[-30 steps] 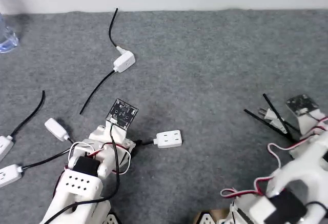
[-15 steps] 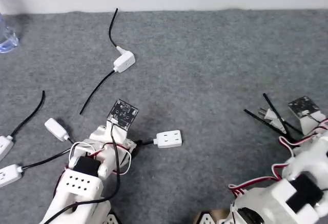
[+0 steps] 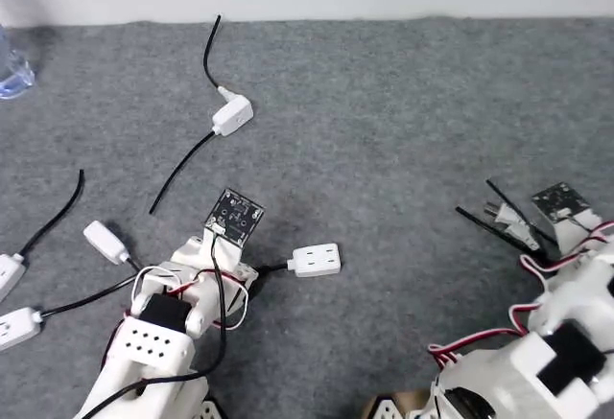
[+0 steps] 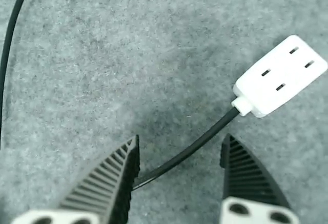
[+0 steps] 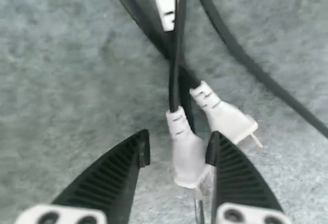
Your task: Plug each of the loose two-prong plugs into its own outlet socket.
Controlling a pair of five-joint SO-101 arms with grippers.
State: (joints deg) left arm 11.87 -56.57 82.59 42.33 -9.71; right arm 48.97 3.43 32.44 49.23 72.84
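Right wrist view shows three white plugs [image 5: 185,149] [image 5: 226,120].

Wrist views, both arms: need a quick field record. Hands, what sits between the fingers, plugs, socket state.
left hand: open, fingers either side of a black cord
outlet socket: white, at that cord's end, flat on the grey mat, slots empty
right hand: open, fingers either side of a white two-prong plug; contact unclear
second plug: beside the first, outside the fingers, prongs bare
angled plug: seated in a white outlet socket, far from both arms
progress: angled plug seated, those by the right hand not yet
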